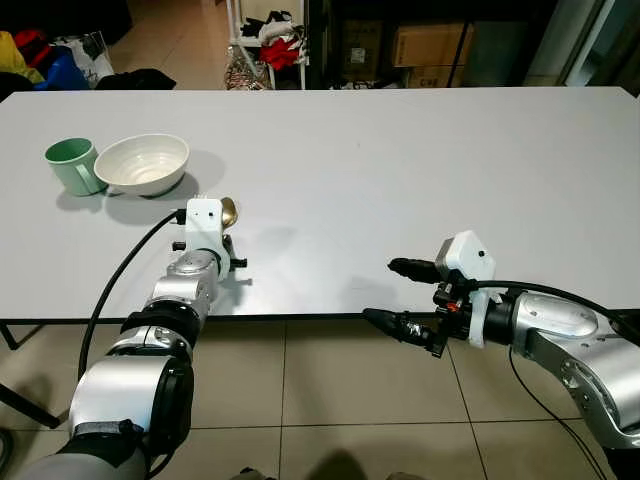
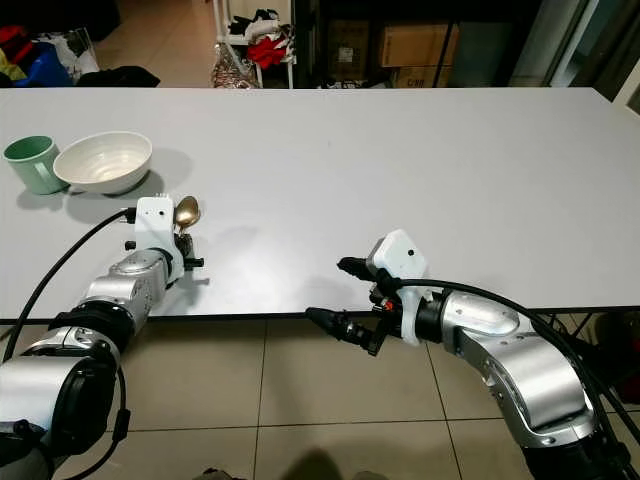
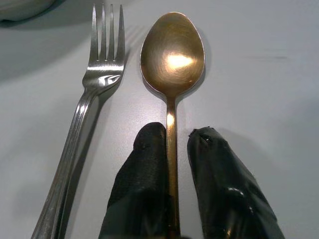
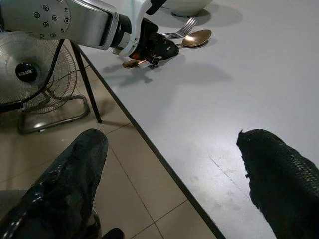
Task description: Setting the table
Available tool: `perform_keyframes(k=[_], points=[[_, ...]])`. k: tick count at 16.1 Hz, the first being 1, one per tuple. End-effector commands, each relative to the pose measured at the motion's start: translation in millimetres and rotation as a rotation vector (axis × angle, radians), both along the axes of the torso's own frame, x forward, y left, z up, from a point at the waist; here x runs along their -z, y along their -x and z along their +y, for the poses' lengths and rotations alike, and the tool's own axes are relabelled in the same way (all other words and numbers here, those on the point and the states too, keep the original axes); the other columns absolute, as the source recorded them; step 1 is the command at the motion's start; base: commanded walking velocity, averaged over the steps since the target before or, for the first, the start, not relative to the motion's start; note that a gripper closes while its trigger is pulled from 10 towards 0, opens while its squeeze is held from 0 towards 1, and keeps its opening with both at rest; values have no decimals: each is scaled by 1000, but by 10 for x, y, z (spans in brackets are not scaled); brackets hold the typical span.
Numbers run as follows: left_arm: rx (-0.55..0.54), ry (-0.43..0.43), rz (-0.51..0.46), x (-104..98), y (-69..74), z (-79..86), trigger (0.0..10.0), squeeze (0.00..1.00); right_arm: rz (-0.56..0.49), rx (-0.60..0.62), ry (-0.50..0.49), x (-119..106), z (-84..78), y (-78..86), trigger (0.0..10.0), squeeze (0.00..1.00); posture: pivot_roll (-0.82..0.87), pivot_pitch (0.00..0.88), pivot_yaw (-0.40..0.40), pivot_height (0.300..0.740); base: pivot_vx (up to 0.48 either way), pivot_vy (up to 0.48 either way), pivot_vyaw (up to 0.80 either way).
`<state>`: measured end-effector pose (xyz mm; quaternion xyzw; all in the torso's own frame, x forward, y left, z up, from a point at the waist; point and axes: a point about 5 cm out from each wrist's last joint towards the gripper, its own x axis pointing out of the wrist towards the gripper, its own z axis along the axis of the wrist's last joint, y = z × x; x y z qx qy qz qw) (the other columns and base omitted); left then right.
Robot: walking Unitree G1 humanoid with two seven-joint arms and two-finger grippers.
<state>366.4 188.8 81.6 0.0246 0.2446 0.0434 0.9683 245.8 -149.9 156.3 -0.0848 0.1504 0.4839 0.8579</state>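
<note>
The left gripper (image 3: 177, 144) rested low on the white table (image 1: 400, 170), its two black fingers open on either side of the handle of a gold spoon (image 3: 172, 55). A silver fork (image 3: 99, 74) lay just beside the spoon, parallel to it. Beyond them sat a white bowl (image 1: 142, 163) and a green mug (image 1: 72, 164). The right gripper (image 1: 400, 295) hovered open and empty at the table's near edge. Moving gently should keep the spoon straight beside the fork. A floor fan (image 4: 30, 74) carried a small label, unreadable.

TEXT: one small white brand mark is showing | ON: black hub of floor fan (image 4: 25, 72) | LEGIBILITY: too small for reading letters with certainty
</note>
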Motion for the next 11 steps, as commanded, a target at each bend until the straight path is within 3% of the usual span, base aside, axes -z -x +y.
perform_keyframes(k=[1, 4, 5, 6, 7, 8, 9, 10, 11], points=[[-21, 4, 6, -10, -7, 17, 10000, 1000, -13, -19, -4, -56, 15, -4, 10000, 0, -218, 6, 39, 740, 0, 0, 0], [-74, 3, -161, -389, -162, 89, 10000, 1000, -26, 12, -28, -110, -33, 11, 10000, 0, -216, 0, 44, 740, 0, 0, 0], [-61, 36, -268, -629, -189, 68, 10000, 659, -26, 45, -64, -142, -58, 23, 10000, 0, -208, 0, 44, 740, 0, 0, 0], [-17, 62, -359, -824, -125, 19, 10000, 0, -4, 91, -151, -185, -73, 40, 10000, 0, -204, 0, 47, 740, 0, 0, 0], [49, 76, -442, -1004, 63, -65, 10000, 0, 29, 137, -226, -195, -87, 67, 10000, 0, -195, 0, 46, 740, 0, 0, 0], [75, 84, -463, -1058, 281, -119, 10000, 0, 44, 155, -239, -162, -79, 114, 10000, 0, -182, 0, 49, 740, 0, 0, 0], [136, 21, -508, -1052, 551, -187, 10000, 0, 30, 218, -230, -81, -73, 142, 10000, 0, -165, 0, 49, 740, 0, 0, 0], [158, -77, -518, -904, 906, -226, 10000, 0, -29, 311, -199, 12, -31, 131, 10000, 0, -146, 0, 48, 740, 0, 0, 0], [132, -104, -498, -776, 1143, -214, 10000, 0, -50, 375, -203, 56, 19, 114, 10000, 0, -130, 0, 43, 740, 0, 0, 800]])
